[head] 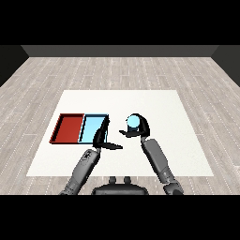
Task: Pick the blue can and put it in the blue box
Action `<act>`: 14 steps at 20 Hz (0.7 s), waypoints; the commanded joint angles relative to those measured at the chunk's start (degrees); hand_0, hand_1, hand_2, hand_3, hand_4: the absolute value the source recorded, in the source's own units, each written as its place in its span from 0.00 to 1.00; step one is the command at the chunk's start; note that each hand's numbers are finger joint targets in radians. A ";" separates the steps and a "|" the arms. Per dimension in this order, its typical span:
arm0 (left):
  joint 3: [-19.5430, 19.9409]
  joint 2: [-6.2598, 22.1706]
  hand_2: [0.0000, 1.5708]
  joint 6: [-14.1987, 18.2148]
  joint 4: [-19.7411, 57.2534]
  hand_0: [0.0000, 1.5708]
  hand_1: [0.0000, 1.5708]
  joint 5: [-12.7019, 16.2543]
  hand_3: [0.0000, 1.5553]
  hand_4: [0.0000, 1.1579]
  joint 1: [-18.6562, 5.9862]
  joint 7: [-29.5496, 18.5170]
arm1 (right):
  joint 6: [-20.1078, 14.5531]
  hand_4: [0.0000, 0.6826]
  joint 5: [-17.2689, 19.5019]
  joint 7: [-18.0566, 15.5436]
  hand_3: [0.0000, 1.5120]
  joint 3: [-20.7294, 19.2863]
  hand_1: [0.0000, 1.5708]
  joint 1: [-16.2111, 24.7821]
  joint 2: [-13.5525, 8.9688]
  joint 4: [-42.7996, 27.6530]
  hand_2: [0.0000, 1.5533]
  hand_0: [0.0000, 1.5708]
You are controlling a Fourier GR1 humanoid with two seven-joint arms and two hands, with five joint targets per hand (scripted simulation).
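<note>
- The white table point(178, 140) sits on a grey wood floor point(117, 70).
- Two trays lie side by side near the table's left edge. Their sides touch.
- The red tray point(70, 128) is on the left. The light blue tray point(92, 129) is on the right.
- The right hand point(140, 127) holds the blue can point(133, 123). Its black fingers curl round the can.
- The can is up in the hand, to the right of the light blue tray. It is not in any tray.
- There is a strip of bare white table between the can and the light blue tray's right edge.
- The left hand point(102, 136) is at the right edge of the light blue tray, and it covers part of that edge.
- The left hand's fingers are straight and close together, pointing up and away from the robot. Its thumb sticks out to the right. It holds nothing.
- So the left hand sits between the can and the light blue tray.
- The right half of the table is wide and bare, with lots of room there.
- There is also bare table behind the trays, up to the far edge.
</note>
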 commanded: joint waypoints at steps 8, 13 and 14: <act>-3.59 -0.02 0.00 3.66 10.63 0.00 0.00 6.36 0.00 0.00 -7.13 -2.12 | -2.20 0.82 -2.43 -2.25 0.91 6.20 0.91 2.59 0.09 -1.26 0.94 0.91; -3.90 -0.02 0.00 3.65 8.85 0.00 0.00 6.68 0.00 0.00 -6.83 0.13 | -3.95 0.81 -6.43 -5.90 0.90 7.75 0.92 -1.00 0.09 4.26 0.94 0.92; -9.50 -0.02 0.00 8.78 12.46 0.00 0.00 10.32 0.00 0.00 -9.68 -1.81 | -2.35 0.81 -4.72 1.36 0.90 5.94 0.91 -3.06 0.09 -0.89 0.94 0.91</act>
